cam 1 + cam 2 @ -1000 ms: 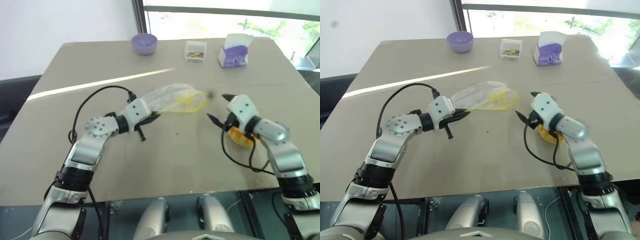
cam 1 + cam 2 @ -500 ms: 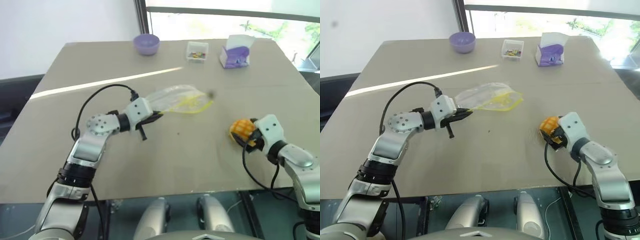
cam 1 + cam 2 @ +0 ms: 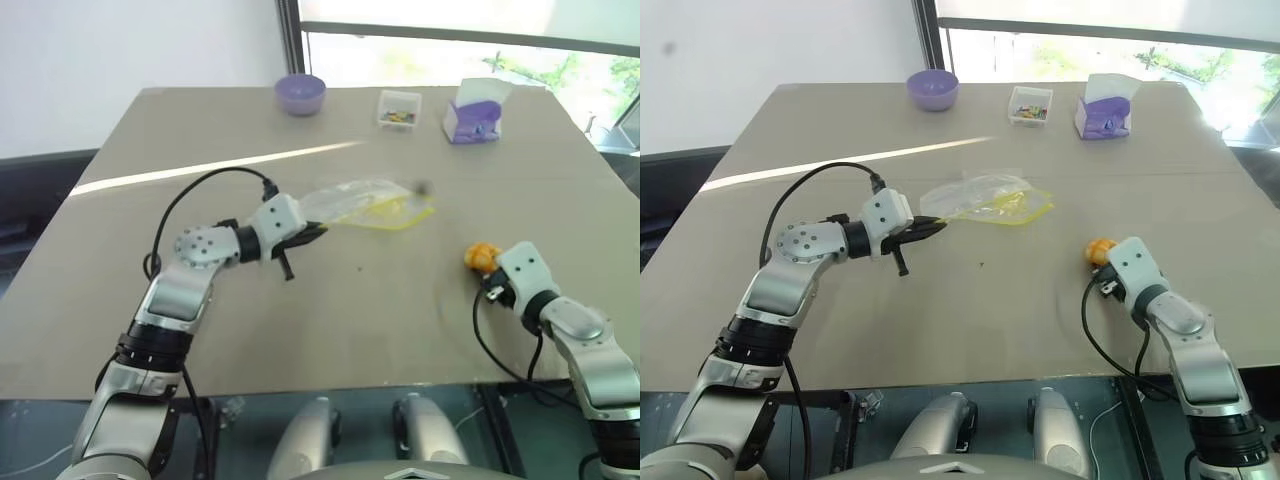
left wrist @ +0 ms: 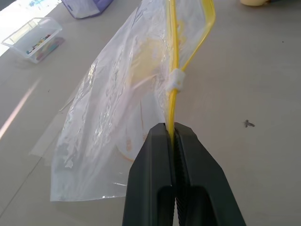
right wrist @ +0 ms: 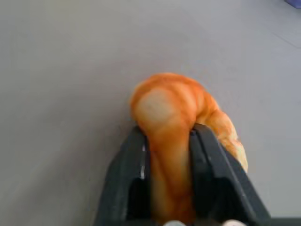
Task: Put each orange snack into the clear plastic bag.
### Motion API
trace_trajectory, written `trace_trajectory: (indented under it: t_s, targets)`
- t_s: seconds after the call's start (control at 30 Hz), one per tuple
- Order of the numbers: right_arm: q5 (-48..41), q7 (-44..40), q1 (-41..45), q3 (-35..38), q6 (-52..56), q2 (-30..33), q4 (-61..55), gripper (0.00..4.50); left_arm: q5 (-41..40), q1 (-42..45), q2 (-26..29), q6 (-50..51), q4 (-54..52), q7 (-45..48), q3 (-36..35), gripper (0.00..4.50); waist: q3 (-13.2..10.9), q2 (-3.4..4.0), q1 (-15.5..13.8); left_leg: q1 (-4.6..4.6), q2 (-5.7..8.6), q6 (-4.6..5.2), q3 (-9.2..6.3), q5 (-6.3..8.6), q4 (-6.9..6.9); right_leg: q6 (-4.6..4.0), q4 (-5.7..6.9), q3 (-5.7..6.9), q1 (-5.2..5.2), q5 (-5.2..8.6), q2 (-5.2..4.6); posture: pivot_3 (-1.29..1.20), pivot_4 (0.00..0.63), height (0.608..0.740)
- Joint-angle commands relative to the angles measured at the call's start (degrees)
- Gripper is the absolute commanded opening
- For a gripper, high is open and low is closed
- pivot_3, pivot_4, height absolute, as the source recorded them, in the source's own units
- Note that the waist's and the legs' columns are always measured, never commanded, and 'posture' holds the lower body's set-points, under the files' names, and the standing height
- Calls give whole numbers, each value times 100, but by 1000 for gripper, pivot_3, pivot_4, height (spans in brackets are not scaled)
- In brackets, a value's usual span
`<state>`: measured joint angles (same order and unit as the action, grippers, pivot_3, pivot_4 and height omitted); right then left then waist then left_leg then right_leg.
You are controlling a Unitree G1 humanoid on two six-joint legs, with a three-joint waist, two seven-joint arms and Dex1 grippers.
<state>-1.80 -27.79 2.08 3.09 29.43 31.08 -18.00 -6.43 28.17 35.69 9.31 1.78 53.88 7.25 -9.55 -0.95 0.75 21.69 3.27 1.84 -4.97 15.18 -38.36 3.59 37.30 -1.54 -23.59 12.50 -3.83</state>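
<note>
The clear plastic bag [image 3: 368, 201] lies on the table's middle, its yellow seal strip [image 4: 171, 70] pinched by my left gripper [image 4: 173, 129], which is shut on it. The bag's mouth faces right. The orange snack [image 5: 174, 122] sits on the table at the right [image 3: 480, 256], squeezed between the black fingers [image 5: 134, 162] of my right gripper [image 3: 490, 270], which is shut on it. In the right wrist view the bun bulges out beyond the fingertips.
At the table's far edge stand a purple bowl [image 3: 300, 93], a small clear box of colourful bits [image 3: 398, 106] and a purple-and-white carton [image 3: 474, 110]. The tan table [image 3: 330, 320] has bare surface between the bag and the snack.
My right arm dropped down and to the right onto the orange snack, and its fingers closed on it. The left gripper kept holding the bag. The camera view shifted slightly.
</note>
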Motion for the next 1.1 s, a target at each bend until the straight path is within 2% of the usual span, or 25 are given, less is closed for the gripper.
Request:
trace_trajectory:
  t_s: [0.03, 0.2, 0.43, 0.63, 1.1]
  targets:
    - [-350, -315, 119, 166, -24, 124, -515, 786, -64, 104, 61, -33, -153, 10, -135, 0, -2, 3, 2, 3, 0, 0, 0, 0, 1, 0, -1, 0, -2, 0, 0, 0, 150, 740]
    - [-885, -661, 529, 154, 194, 224, -1198, 786, -31, 136, 41, -68, -175, 10, -84, 0, -9, 13, 20, 9, -1, 0, 0, 0, 3, 0, -3, -1, -12, 0, 0, 0, 150, 740]
    - [-1134, -901, 1227, -369, 469, 249, -1411, 786, 1, 115, 23, -72, -327, -14, -35, 0, -9, 12, 2, 19, -1, 0, -8, 0, 3, 0, -17, 9, -12, 0, -1, 0, 150, 740]
    - [-852, -924, 1952, -1067, 189, -24, -620, 786, -31, -39, -42, -155, -539, 2, 17, 0, -9, 13, 22, 30, 2, 3, -9, 2, 4, 0, -32, 12, -17, -2, -7, 0, 150, 740]
    - [-152, -1169, 2986, -1989, -821, -560, 913, 786, 155, -286, 116, -641, -677, 252, 254, 0, -12, 17, 6, 35, 4, 3, -10, 2, 12, -1, -37, 13, -26, -2, -8, 0, 150, 740]
